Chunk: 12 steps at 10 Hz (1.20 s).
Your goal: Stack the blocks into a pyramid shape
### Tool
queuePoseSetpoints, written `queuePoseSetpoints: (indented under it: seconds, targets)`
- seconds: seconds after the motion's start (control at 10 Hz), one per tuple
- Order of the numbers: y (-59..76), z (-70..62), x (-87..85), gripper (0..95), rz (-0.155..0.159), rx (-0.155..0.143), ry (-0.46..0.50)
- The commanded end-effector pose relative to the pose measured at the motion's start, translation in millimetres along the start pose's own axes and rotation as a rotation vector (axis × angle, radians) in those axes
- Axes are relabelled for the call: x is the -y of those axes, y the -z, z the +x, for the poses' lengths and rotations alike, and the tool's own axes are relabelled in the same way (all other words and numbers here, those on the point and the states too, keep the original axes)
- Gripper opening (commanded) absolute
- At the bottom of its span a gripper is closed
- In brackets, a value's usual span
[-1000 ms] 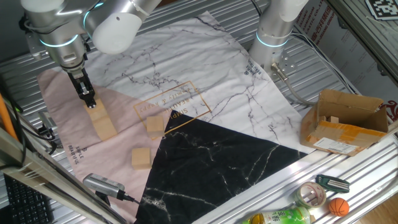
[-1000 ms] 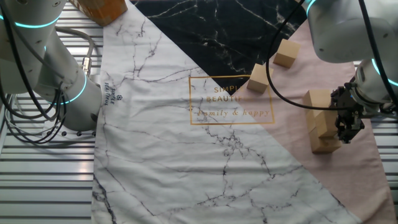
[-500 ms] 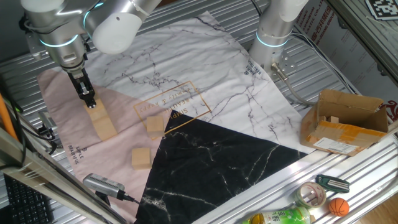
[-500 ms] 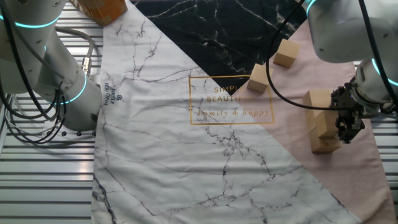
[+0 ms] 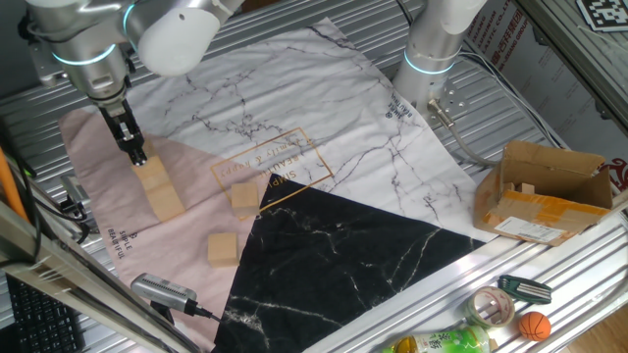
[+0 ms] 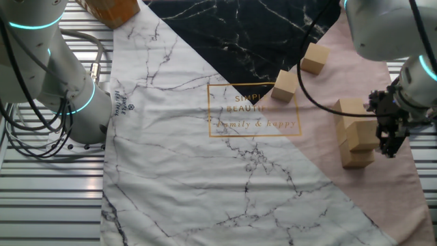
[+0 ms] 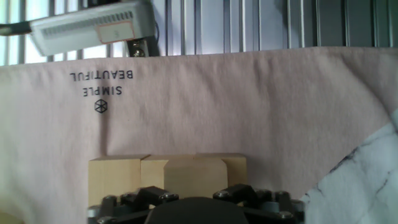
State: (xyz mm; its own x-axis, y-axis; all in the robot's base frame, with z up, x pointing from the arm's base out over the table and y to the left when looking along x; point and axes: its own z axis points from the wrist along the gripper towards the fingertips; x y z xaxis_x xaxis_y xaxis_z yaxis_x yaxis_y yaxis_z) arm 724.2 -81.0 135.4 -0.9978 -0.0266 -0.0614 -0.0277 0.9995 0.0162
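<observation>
Gripper (image 5: pixel 138 157) hangs just above the block cluster (image 5: pixel 158 188) on the pink part of the cloth (image 5: pixel 98 186), at the far left in one fixed view. Nothing sits between its fingers. In the other fixed view the gripper (image 6: pixel 391 147) is beside and slightly over the top block (image 6: pixel 362 133); whether the fingers are spread or pressed together I cannot tell, they're too small and dark. The hand view shows only the finger bases at the bottom edge, tips hidden.

Progress, as a judgement: base row is down, with blocks touching side by side; the hand view shows a row (image 7: pixel 166 177) of what looks like three faces. One block sits on top of that row in the other fixed view, so the second layer looks begun. Exact count in the cluster is hard to confirm, roughly four.

Two loose blocks are not yet used: one (image 5: pixel 244 199) near the gold text frame at mid-cloth, another (image 5: pixel 223 248) nearer the front, by the black marble corner. Both well apart from the stack.

Left to do: fetch those two, finish the second layer, cap the top. Cardboard box (image 5: pixel 545 191) at far right is not involved.
</observation>
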Motion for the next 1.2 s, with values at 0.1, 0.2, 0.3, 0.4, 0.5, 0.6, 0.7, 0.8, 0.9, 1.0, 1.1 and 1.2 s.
queuePoseSetpoints:
  seconds: [0.1,0.2,0.3,0.4,0.5,0.6,0.7,0.8,0.9,1.0,1.1,1.2]
  targets:
    - [8.1,3.8,-6.5,95.0,0.01,0.003,-0.004]
    - [14.3,5.3,-12.5,95.0,0.014,0.003,-0.005]
    - [19.4,5.8,-17.9,76.0,0.013,-0.001,-0.002]
    - [25.0,6.5,-24.5,76.0,0.01,-0.001,0.001]
    - [29.6,6.6,-30.3,76.0,0.009,-0.005,0.0]
    - [34.7,6.5,-38.5,76.0,0.005,-0.014,0.0]
    - [36.9,6.4,-46.9,76.0,0.0,-0.017,0.0]
    - [38.2,5.6,-63.1,76.0,-0.004,-0.022,0.007]
    - [39.3,5.3,-79.3,76.0,-0.002,-0.029,0.006]
    - [38.6,5.1,-98.8,76.0,0.0,-0.034,0.008]
    - [35.2,4.7,-121.8,57.0,0.004,-0.027,0.036]
    - [32.9,4.9,-137.3,57.0,0.002,-0.026,0.056]
